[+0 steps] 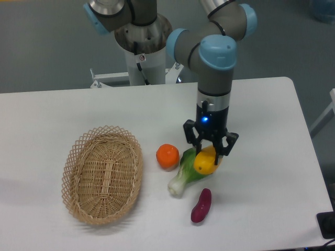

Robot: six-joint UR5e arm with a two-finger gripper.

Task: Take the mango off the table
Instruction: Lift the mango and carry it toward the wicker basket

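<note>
Camera view from above the bench takes in one arm, one basket, and four pieces of produce: one mango, one orange, one bok choy and one purple sweet potato. The mango is a smooth, elongated yellow oval, slightly deeper in tone toward its upper end, and it sits tilted between the black fingers, which are closed against its sides. It hangs in front of the leafy end of the bok choy, just right of the orange; whether it clears the leaves or touches them I cannot tell. The orange is round and glossy. The bok choy has a pale stem and dark green leaves. The sweet potato is a short, curved lump. The basket is oval, woven of tan wicker with an open lattice rim. The bench is white, smooth and round-cornered.
</note>
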